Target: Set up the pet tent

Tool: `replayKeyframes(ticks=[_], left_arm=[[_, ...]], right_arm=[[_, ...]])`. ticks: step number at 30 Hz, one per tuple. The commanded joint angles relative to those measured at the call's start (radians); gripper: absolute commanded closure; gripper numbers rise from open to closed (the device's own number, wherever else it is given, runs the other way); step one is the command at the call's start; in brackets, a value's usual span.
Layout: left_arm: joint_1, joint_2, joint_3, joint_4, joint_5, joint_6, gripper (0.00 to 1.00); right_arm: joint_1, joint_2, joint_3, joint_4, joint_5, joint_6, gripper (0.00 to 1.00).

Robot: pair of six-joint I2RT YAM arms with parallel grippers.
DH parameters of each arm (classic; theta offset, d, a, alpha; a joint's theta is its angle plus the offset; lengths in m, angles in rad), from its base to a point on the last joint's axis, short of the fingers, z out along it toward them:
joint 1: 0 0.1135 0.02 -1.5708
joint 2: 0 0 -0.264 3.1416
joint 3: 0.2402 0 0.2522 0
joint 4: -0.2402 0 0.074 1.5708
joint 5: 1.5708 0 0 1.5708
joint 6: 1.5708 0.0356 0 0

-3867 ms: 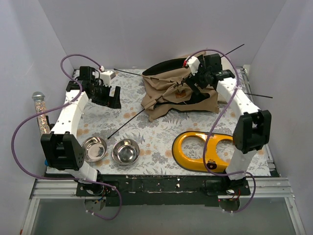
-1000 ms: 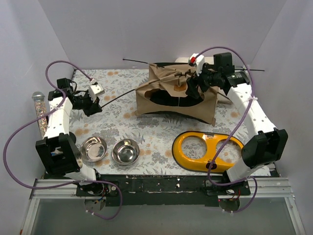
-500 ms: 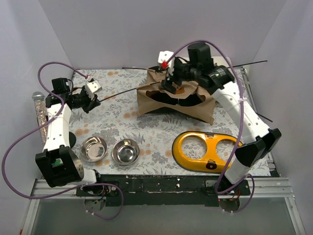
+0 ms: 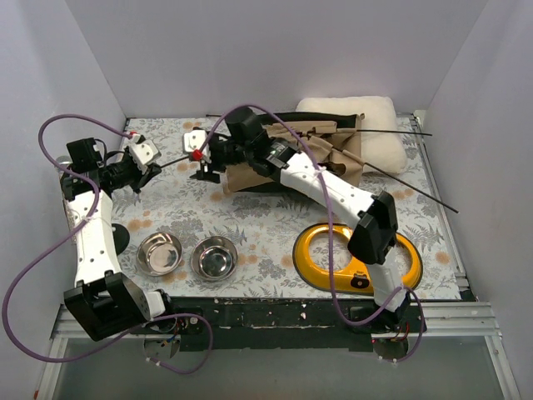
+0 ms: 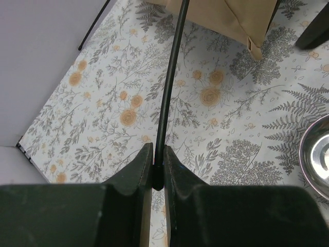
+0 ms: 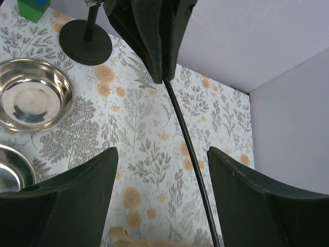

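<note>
Black and thin, one rod (image 5: 172, 67) is pinched tight between the fingers of my left hand (image 5: 158, 157), which sits near the far-left corner of the counter (image 4: 250, 225). From there the rod runs straight toward the tan fabric of the pet tent (image 5: 221, 15). My right hand (image 6: 162, 154) is spread wide with that same rod passing through the gap, touching neither finger as far as I can tell. That is the change: half a second ago this hand was on top of the tent at the middle of the far edge. It has since swung left, off the fabric, to meet the left hand along the rod, while the left arm has drawn back toward the left edge. The tent has roughly kept its shape. It showed a doorway and some height a moment ago, and now it still stands partly raised, partly hidden by my right arm. The cream cushion (image 4: 366, 117) is uncovered behind it near the far-right corner, and two other rods (image 4: 400, 132) poke out toward the right edge. I judge the set-up no further along. One end of a rod is secured, and the next move likely wants the right hand to close on it nearer the left hand.
</note>
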Motion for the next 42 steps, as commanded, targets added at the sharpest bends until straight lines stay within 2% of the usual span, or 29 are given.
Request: replayKeyframes(ticks=[1,8,10,13,19,20,23,24,25,26,28,29,32,35,37,38,40,41,42], left_arm=[[0.011,-0.056,-0.005,-0.018,0.071,0.030,1.00],[0.013,-0.061,0.008,-0.050,0.120,0.019,1.00],[0.011,-0.061,0.005,-0.062,0.131,0.028,1.00],[0.011,-0.059,0.002,-0.077,0.136,0.042,1.00],[0.011,-0.058,0.022,-0.097,0.151,0.047,1.00],[0.011,-0.058,0.027,-0.102,0.151,0.048,1.00],[0.011,-0.055,0.051,-0.131,0.159,0.044,1.00],[0.013,-0.055,0.059,-0.122,0.160,0.009,1.00],[0.014,-0.056,0.065,-0.082,0.157,-0.062,0.92],[0.013,-0.055,0.074,-0.041,0.130,-0.178,0.79],[0.022,-0.042,0.102,-0.005,0.081,-0.330,0.20],[0.045,-0.029,0.123,-0.045,0.108,-0.331,0.02],[0.140,0.002,0.166,-0.125,0.237,-0.340,0.02],[0.175,0.033,0.179,-0.117,0.282,-0.383,0.02],[0.175,0.053,0.179,-0.177,0.279,-0.279,0.03],[0.175,0.056,0.176,-0.194,0.266,-0.257,0.05],[0.182,0.053,0.163,-0.194,0.246,-0.260,0.06],[0.189,0.050,0.159,-0.194,0.245,-0.269,0.05],[0.191,0.047,0.157,-0.162,0.236,-0.336,0.02]], right_arm=[[0.040,0.081,0.104,0.166,-0.006,-0.010,0.24],[0.087,0.145,0.127,0.236,0.031,-0.056,0.39],[0.090,0.155,0.127,0.262,0.061,-0.059,0.46],[0.090,0.165,0.127,0.287,0.092,-0.069,0.50],[0.096,0.175,0.127,0.275,0.109,-0.137,0.64],[0.096,0.175,0.129,0.276,0.114,-0.140,0.68],[0.096,0.175,0.129,0.299,0.129,-0.143,0.98],[0.096,0.175,0.129,0.302,0.135,-0.143,0.99],[0.098,0.175,0.129,0.333,0.143,-0.143,0.99],[0.096,0.175,0.132,0.347,0.147,-0.145,0.99],[0.095,0.173,0.133,0.356,0.157,-0.145,0.99],[0.090,0.170,0.132,0.357,0.158,-0.146,0.99],[0.079,0.162,0.126,0.364,0.164,-0.126,0.99],[0.069,0.147,0.123,0.324,0.137,-0.126,0.99],[0.061,0.135,0.117,0.229,0.085,-0.137,0.99],[0.058,0.126,0.109,0.168,0.054,-0.152,0.90],[0.058,0.107,0.072,0.054,-0.001,-0.198,0.60],[0.059,0.103,0.057,0.004,-0.020,-0.229,0.51],[0.064,0.107,0.046,-0.047,-0.021,-0.252,0.47]])
